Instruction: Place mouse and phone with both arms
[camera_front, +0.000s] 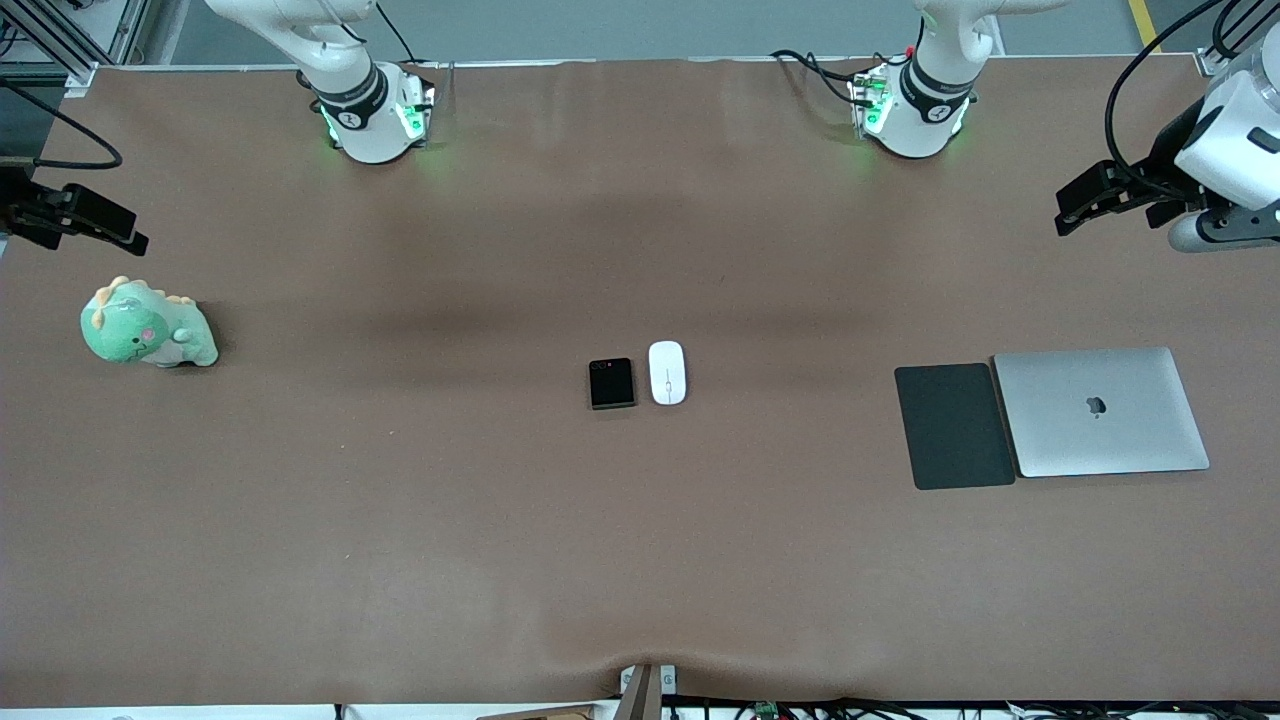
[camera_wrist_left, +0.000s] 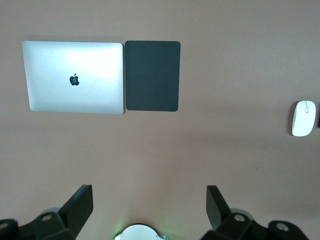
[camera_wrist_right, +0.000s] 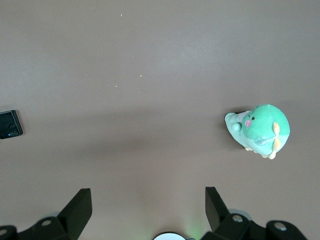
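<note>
The white mouse (camera_front: 667, 372) lies at the table's middle, right beside the small black phone (camera_front: 611, 383), which lies toward the right arm's end. The mouse also shows at the edge of the left wrist view (camera_wrist_left: 303, 118), and the phone at the edge of the right wrist view (camera_wrist_right: 10, 124). My left gripper (camera_front: 1085, 205) hangs open and empty in the air at the left arm's end of the table, its fingers (camera_wrist_left: 80, 205) wide apart over bare table. My right gripper (camera_front: 85, 222) hangs open and empty at the right arm's end, above the table near the plush toy.
A closed silver laptop (camera_front: 1100, 411) lies at the left arm's end with a flat dark-grey pad (camera_front: 954, 425) against its side; both show in the left wrist view. A green plush dinosaur (camera_front: 146, 325) sits at the right arm's end, also in the right wrist view (camera_wrist_right: 260, 128).
</note>
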